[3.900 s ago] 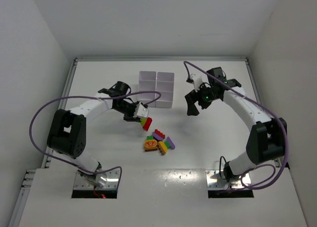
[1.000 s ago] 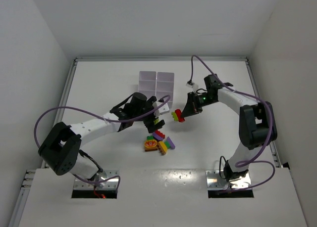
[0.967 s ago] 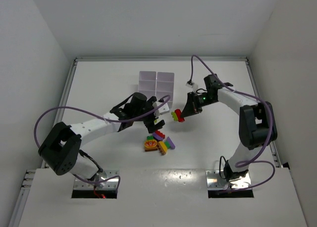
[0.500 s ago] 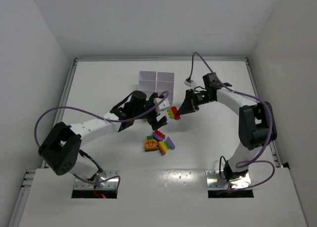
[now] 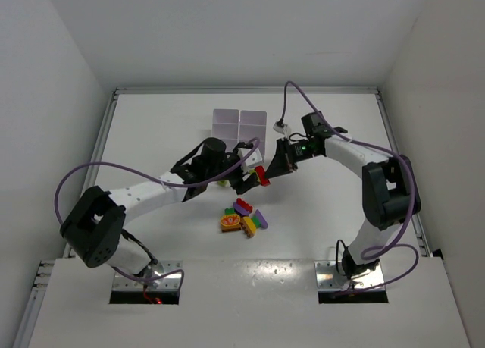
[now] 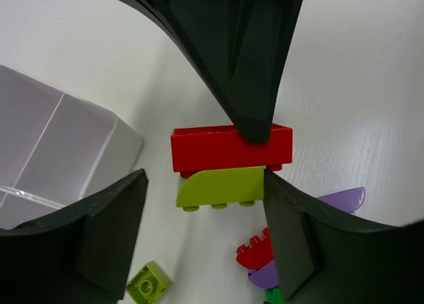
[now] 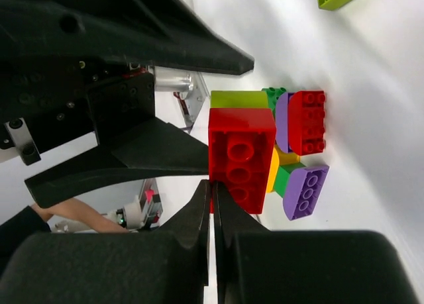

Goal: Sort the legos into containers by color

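**Top external view.** The right gripper (image 5: 269, 170) reaches in from the right of the frame. Its jaws are closed on a red brick (image 5: 261, 176), which is held clear of the bench (image 5: 151, 128) just off the lower right corner of the white tray (image 5: 239, 120). The left gripper (image 5: 244, 180) meets it from the left. The unsorted pile (image 5: 244, 217) lies just below centre.

**Left wrist view.** The left jaws stand open, one finger on either side of a lime slope piece (image 6: 222, 187) that sits against the underside of the red brick. The right-hand finger is at or very near the end of that piece; contact cannot be confirmed. The tray wall is at the left of the frame, and a loose lime brick (image 6: 149, 282) lies at the bottom.

**Right wrist view.** The right jaws pinch the red brick by one end only, so the hold looks shallow.

**Risks.**
- If the left jaws close off-centre, they could lever the stack out of that shallow pinch.
- If the pieces are pulled apart sharply, one could be flung into the pile or into the wrong compartment.
- The two sets of fingers are close enough to collide.

**Room.** Space is tight between the tray corner and the pile. Bare bench shows at the right and left of the top view.
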`<act>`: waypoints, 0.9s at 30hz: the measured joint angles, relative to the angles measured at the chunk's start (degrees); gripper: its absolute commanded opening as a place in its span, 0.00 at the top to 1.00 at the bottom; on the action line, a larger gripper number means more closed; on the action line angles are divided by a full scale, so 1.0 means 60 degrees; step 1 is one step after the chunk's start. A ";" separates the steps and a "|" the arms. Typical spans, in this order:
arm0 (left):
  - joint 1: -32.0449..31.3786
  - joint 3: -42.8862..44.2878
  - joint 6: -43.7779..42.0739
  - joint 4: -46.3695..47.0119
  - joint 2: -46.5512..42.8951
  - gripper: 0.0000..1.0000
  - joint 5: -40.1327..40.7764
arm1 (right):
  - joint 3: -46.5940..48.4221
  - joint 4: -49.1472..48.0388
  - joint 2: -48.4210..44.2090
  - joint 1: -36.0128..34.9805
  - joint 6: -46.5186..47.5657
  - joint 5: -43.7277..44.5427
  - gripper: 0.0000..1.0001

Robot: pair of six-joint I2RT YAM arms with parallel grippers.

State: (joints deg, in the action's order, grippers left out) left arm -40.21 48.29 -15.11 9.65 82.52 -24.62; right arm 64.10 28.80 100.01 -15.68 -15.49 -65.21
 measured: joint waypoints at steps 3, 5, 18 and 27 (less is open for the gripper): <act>-0.0004 0.0022 0.0113 -0.0036 0.0047 0.54 -0.0047 | 0.0117 -0.0051 0.0076 0.0004 -0.0044 0.0000 1.00; -0.0011 0.0036 0.0040 -0.0044 0.0095 0.72 -0.0087 | 0.0164 -0.0131 0.0106 0.0007 -0.0113 0.0015 1.00; -0.0026 0.0026 -0.0058 -0.0138 0.0004 1.00 0.0160 | 0.0160 -0.0189 0.0182 0.0306 -0.0204 -0.0025 1.00; 0.0040 -0.0721 -0.0448 -0.1242 -0.0568 0.79 0.0463 | 0.0157 0.0576 0.0182 0.1191 0.0765 0.1086 1.00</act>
State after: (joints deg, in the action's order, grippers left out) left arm -39.97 43.97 -17.80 2.20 79.11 -21.85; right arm 65.04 32.25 101.10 -8.54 -10.90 -58.70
